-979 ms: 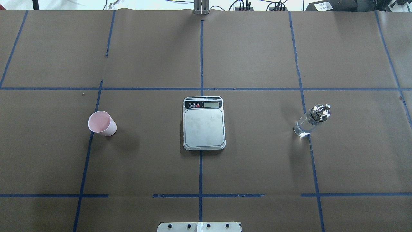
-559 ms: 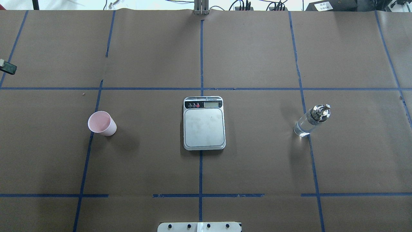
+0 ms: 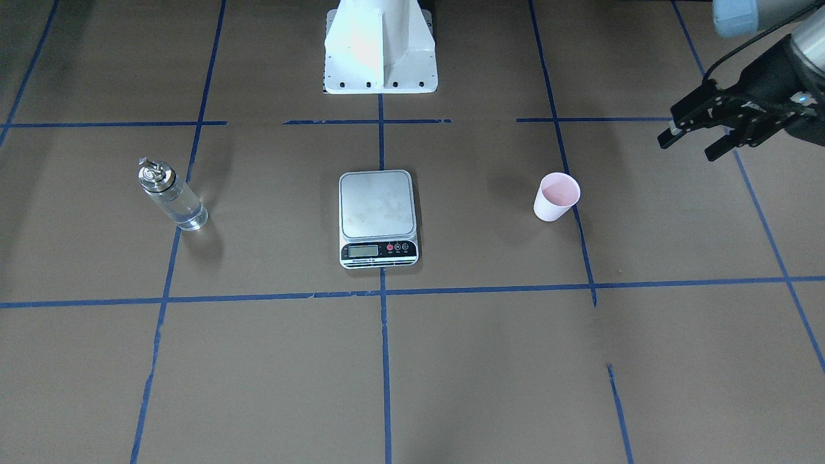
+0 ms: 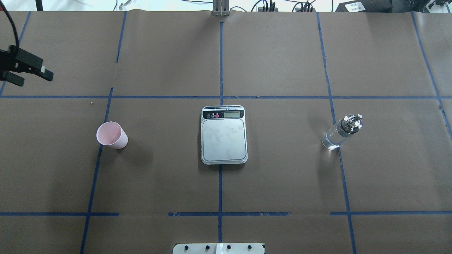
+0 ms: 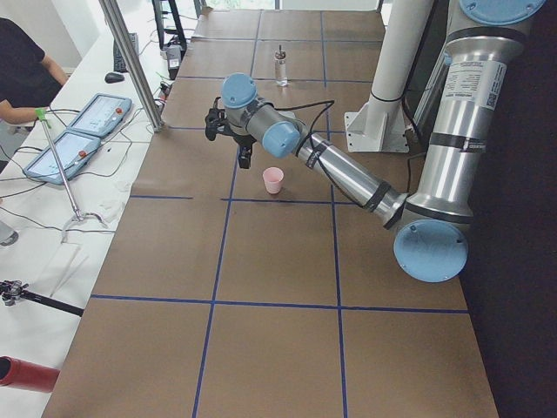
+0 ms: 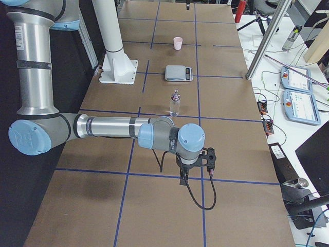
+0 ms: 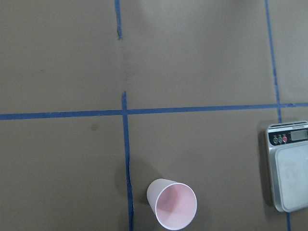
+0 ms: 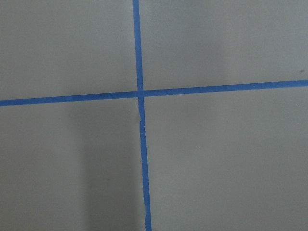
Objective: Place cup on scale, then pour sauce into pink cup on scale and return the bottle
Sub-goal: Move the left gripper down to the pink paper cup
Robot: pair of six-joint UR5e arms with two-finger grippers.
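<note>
The pink cup [image 4: 112,135] stands upright and empty on the brown paper, left of the scale [image 4: 224,135]; it also shows in the front view [image 3: 555,196] and the left wrist view [image 7: 172,203]. The scale's [image 3: 377,216] steel platform is bare. The glass bottle [image 4: 340,132] with clear sauce stands upright to the scale's right, also in the front view [image 3: 171,196]. My left gripper [image 4: 31,78] is open and empty, in the air beyond and left of the cup, seen in the front view [image 3: 691,146] too. My right gripper [image 6: 195,165] shows only in the exterior right view, far from the bottle [image 6: 175,103]; it is open and empty.
The white robot base [image 3: 380,51] stands at the table's near edge. Blue tape lines [image 4: 220,187] grid the paper. Operator tablets [image 6: 300,98] and cables lie beyond the table's far edge, with a slanted metal pole [image 5: 130,61] there.
My left gripper has come into the overhead view from the left edge and moved rightward. Cup, scale and bottle have not moved.
</note>
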